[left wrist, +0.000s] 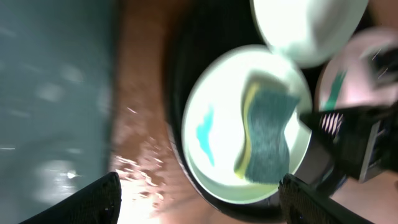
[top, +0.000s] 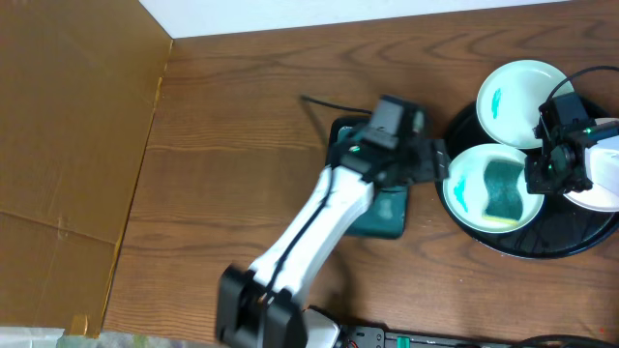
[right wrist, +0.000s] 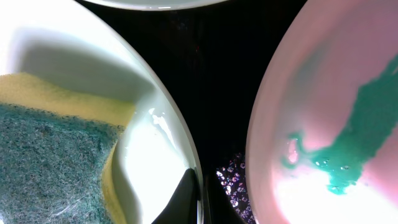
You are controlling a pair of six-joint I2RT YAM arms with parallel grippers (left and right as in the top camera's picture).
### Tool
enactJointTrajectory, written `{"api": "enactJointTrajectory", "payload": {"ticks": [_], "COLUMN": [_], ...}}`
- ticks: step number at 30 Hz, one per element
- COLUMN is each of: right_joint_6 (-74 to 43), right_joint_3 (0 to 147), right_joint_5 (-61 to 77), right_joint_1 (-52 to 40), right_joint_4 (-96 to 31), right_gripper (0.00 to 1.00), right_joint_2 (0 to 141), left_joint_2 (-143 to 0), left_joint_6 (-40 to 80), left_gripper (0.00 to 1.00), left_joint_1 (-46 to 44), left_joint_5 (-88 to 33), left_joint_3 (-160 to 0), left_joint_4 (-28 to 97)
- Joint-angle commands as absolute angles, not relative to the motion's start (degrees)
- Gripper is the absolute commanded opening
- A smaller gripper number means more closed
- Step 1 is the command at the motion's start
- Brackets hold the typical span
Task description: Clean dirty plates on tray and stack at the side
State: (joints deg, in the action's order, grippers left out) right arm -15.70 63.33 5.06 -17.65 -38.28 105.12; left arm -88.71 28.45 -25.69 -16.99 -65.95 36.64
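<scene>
The round black tray [top: 542, 246] sits at the right with two white plates and a pink one. The far plate [top: 522, 97] has a turquoise smear. The near-left plate [top: 464, 188] has a smear and holds a green and yellow sponge [top: 503, 188]. The right plate [top: 604, 193] is partly hidden by my right arm. My right gripper [top: 544, 176] is shut on the near-left plate's rim [right wrist: 186, 143], one finger inside and one outside. My left gripper [top: 440, 159] is open and empty at the tray's left edge, facing that plate [left wrist: 217, 112]. The sponge also shows in both wrist views [left wrist: 267, 134] [right wrist: 50, 155].
A rectangular dark teal tray [top: 387, 220] lies under my left arm, just left of the black tray. Brown cardboard [top: 68, 126] covers the table's left side. A thin black cable [top: 319, 104] runs behind the left arm. A power strip [top: 406, 338] lies at the front edge.
</scene>
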Motion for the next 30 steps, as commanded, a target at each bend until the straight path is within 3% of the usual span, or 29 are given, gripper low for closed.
{"api": "enactJointTrajectory", "payload": {"ticks": [1,10,17,21,30], "right_joint_6": [-15.6,-15.6,-15.6,-15.6,-15.6], "right_joint_3": [64.0,64.0,64.0,64.0,64.0], "right_joint_5": [6.1,6.1,6.3,6.3,6.3], "right_joint_1": [-18.1,-18.1,-18.1,-18.1,-18.1], "right_joint_4": [-37.9,-38.2,-38.4,-38.3,-38.7], "right_gripper": [0.01,0.01,0.01,0.01,0.01], "right_joint_2": [105.4,105.4,105.4,105.4,105.4], "left_joint_2": [-93.4,-100.4,-101.1,-102.5,-105.9], "left_joint_6": [27.7,26.4,30.3,30.4,36.1], "left_gripper": [0.81,0.76,0.71,0.66,0.65], "left_joint_1": [-27.9,-33.7,-38.6,-41.2,-43.1], "left_joint_5": [-23.6,-26.8,-10.7,-7.1,-5.1], "left_joint_3": [-65.8,-65.8,-65.8,-65.8,-65.8], "left_joint_4": [35.1,26.6,22.6,19.9,17.1]}}
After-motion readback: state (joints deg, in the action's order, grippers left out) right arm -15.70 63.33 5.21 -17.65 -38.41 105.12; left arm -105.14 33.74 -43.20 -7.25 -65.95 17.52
